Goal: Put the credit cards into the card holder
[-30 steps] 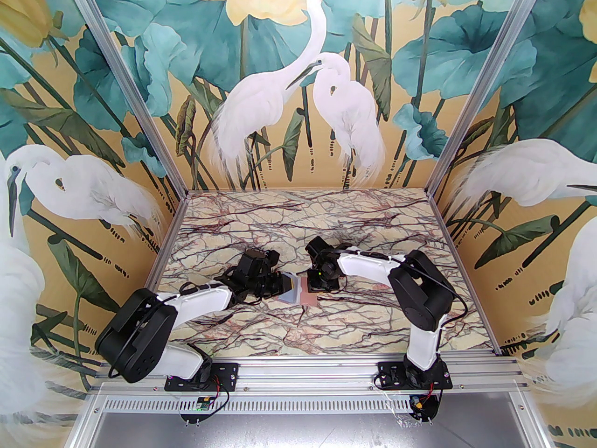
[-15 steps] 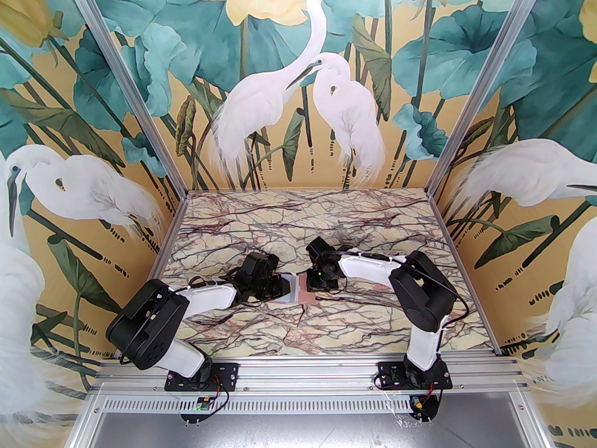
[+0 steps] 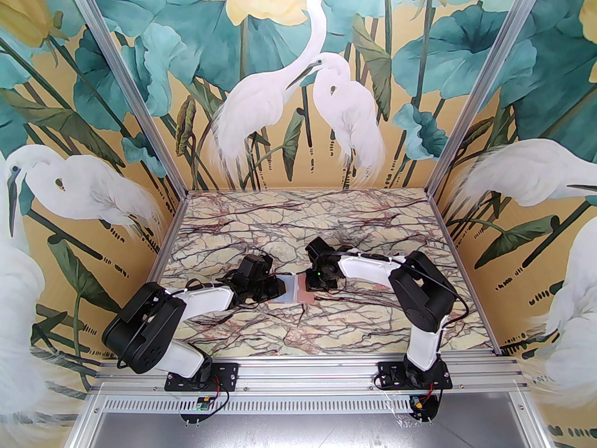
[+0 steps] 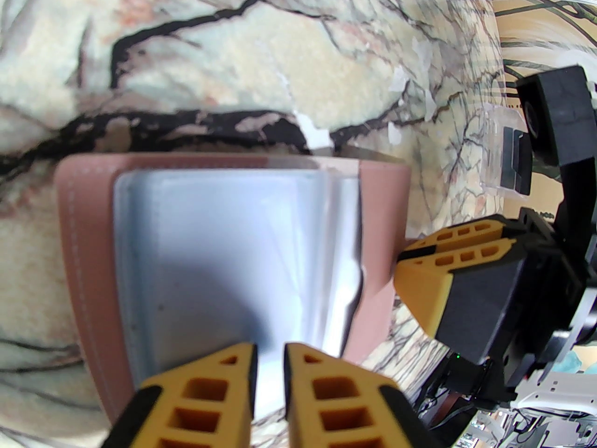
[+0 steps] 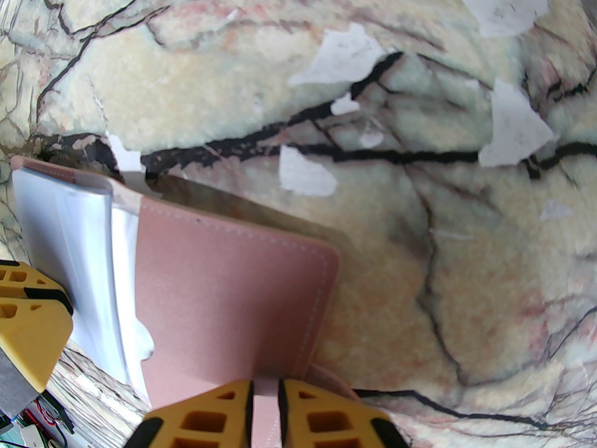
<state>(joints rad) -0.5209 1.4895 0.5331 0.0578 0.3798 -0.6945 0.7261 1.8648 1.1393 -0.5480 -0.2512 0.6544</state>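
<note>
Top external: card holder (image 3: 308, 296) lies open mid-table.
Right gripper (image 5: 266, 392): pinches the holder's pink tab (image 5: 266, 384), probably steadying it.
Left gripper (image 4: 269, 360): nearly shut at the holder's pale inner sleeves.

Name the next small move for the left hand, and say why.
Probably ease the sleeves slightly further apart in the open card holder. The left hand has its fingertips at the holder's pale inner sleeves, and the right hand grips the pink cover, which should steady it.
</note>
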